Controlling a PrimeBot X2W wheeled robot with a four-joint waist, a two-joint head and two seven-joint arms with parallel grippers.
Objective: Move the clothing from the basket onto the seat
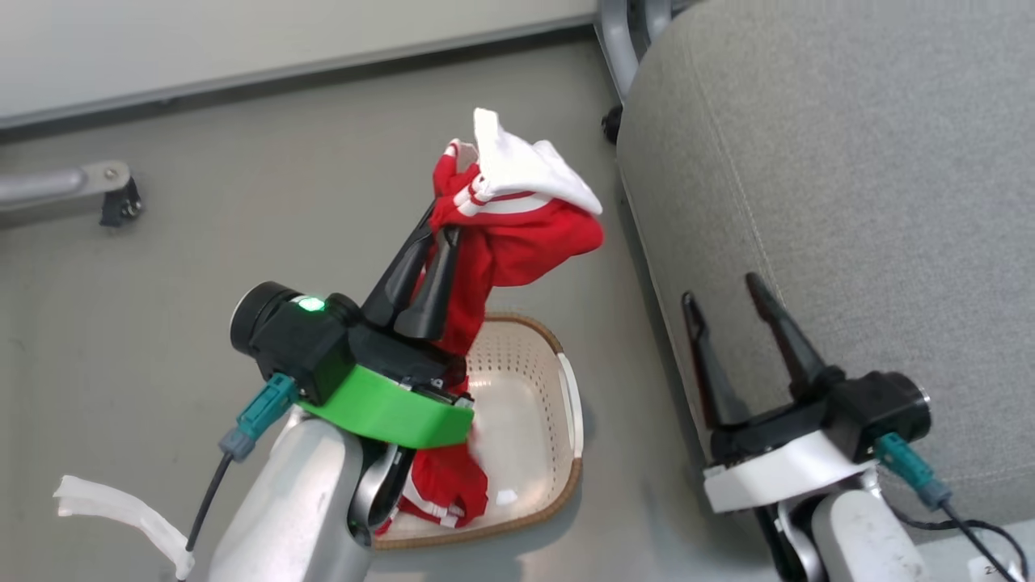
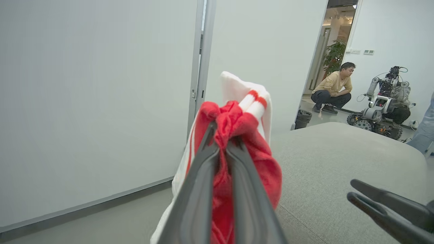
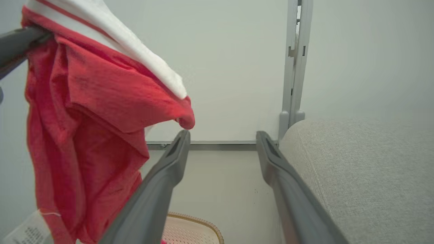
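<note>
Two grippers are in view, and the left gripper point(image 1: 441, 226) is the busy one: its jaws are pinched together on a bunch of the clothing point(image 1: 517, 234), a red garment with white stripes and a white panel. It is held up in the air above the basket point(image 1: 566, 477). In the left wrist view the fabric is squeezed between the dark fingers point(image 2: 200, 183) of the left gripper point(image 2: 223, 135), and red and white folds spill over and down both sides of the fingers. The lower part hangs down behind the green-ringed wrist towards the basket's near end. A second garment point(image 1: 449, 485), red with white trim, lies at the bottom of the basket, partly hidden by the left forearm. The basket stands on the grey floor point(image 1: 242, 210), just left of the seat point(image 1: 849, 202). The right gripper point(image 1: 721, 289) is spread wide and grips nothing, its fingers in front of the seat's left edge. From its own wrist view the right gripper point(image 3: 222, 135) points at a pale wall, with the hanging clothing point(image 3: 95, 101) to its left, the basket's rim point(image 3: 196, 223) below and the seat point(image 3: 366, 162) at right. Beyond the seat point(image 2: 339, 162) in the left wrist view, a person point(image 2: 330, 89) crouches near another robot point(image 2: 383, 101).
</note>
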